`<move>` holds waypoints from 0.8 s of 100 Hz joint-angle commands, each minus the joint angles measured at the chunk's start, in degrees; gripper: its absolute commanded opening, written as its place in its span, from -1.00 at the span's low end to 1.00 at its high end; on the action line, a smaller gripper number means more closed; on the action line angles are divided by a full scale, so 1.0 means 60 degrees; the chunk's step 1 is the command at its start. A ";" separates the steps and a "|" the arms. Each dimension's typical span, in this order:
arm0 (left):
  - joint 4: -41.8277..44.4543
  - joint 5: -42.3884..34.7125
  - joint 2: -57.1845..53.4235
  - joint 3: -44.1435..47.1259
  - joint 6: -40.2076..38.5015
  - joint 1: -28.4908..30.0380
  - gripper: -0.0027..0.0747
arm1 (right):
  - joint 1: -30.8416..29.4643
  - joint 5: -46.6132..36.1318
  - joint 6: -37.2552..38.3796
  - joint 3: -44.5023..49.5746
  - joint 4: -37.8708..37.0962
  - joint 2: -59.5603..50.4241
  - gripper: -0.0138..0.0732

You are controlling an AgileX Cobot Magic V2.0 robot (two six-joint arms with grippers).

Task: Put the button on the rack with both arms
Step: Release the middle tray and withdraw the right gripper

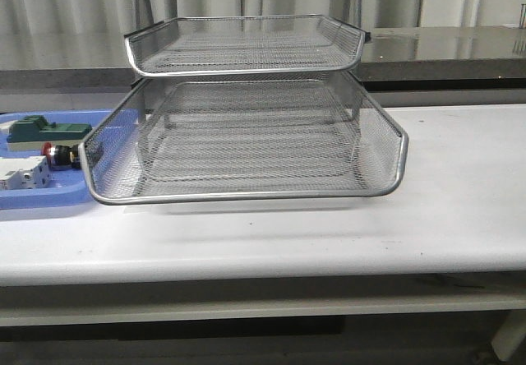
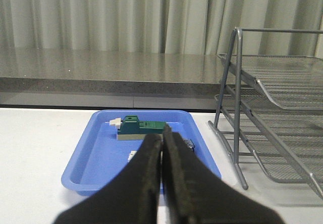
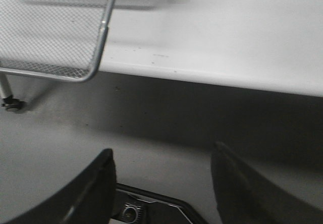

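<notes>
The button (image 1: pixel 59 155) lies on its side in the blue tray (image 1: pixel 37 200) at the table's left, close to the rack's lower front corner. The silver wire-mesh rack (image 1: pixel 246 194) stands mid-table. In the left wrist view my left gripper (image 2: pixel 162 134) is shut and empty, above the near side of the blue tray (image 2: pixel 86 158). Only a dark bit of the button (image 2: pixel 190 144) shows past its fingers, and the rack (image 2: pixel 275 100) is off to one side. My right gripper (image 3: pixel 162 150) is open and empty, higher than the table's front edge, over the floor, near a rack corner (image 3: pixel 96 52). Neither arm shows in the front view.
A green block (image 1: pixel 39 129) and a white breaker (image 1: pixel 23 173) share the blue tray; both show in the left wrist view, the block (image 2: pixel 139 127) and a bit of the breaker (image 2: pixel 132 155). A grey counter (image 1: pixel 444 48) and curtains run behind the table.
</notes>
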 commanded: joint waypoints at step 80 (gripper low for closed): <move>-0.0007 -0.0788 -0.0312 0.0442 -0.0082 0.0027 -0.92 | -0.0009 0.3723 0.2356 -0.1844 -0.4224 -0.3863 -0.30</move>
